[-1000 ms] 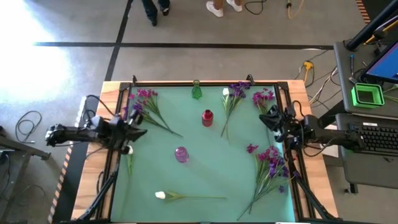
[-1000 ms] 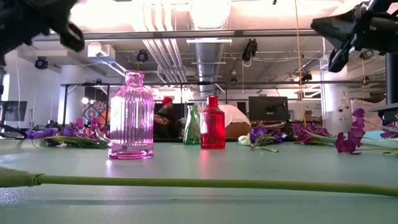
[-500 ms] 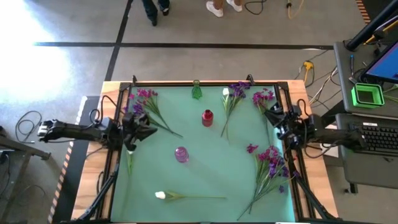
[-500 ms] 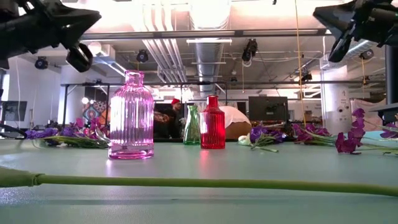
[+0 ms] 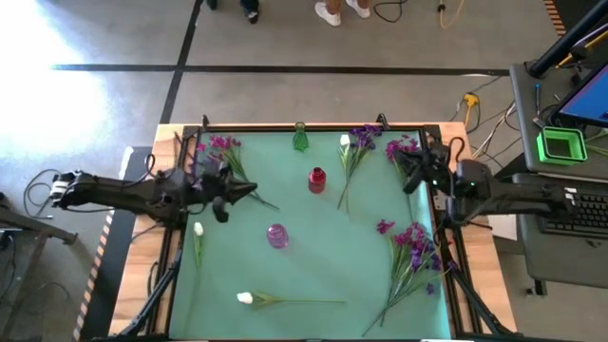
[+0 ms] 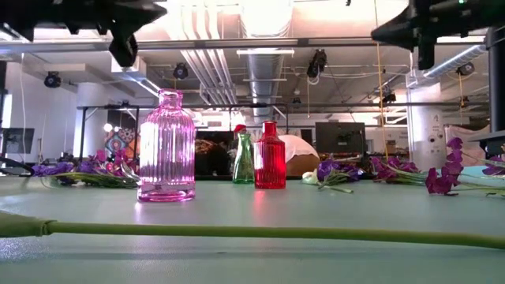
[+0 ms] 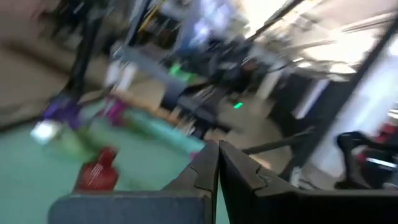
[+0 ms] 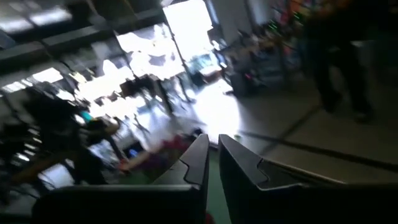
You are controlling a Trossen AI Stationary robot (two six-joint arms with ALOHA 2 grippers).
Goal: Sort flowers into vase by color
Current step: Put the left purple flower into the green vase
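Green table [image 5: 313,237] with flowers lying about and three small glass vases standing on it.

Both dark robot hands are closed and hold nothing. The left hand [image 5: 249,191] is up over the left side of the table, near the far-left bunch of pink and purple flowers [image 5: 220,157]. The right hand [image 5: 400,160] is up over the far right corner, beside the pink flowers [image 5: 403,147] there. A ribbed pink glass vase [image 5: 276,235] stands in the middle, a red glass vase [image 5: 316,179] stands farther back, and a little green glass vase [image 5: 300,138] stands at the far edge. More purple flowers [image 5: 359,141] lie at the far side, and a big purple bunch [image 5: 414,247] lies on the right. One white tulip flower [image 5: 245,298] lies at the near edge and another white bud [image 5: 199,229] lies on the left. No flower is in a vase.
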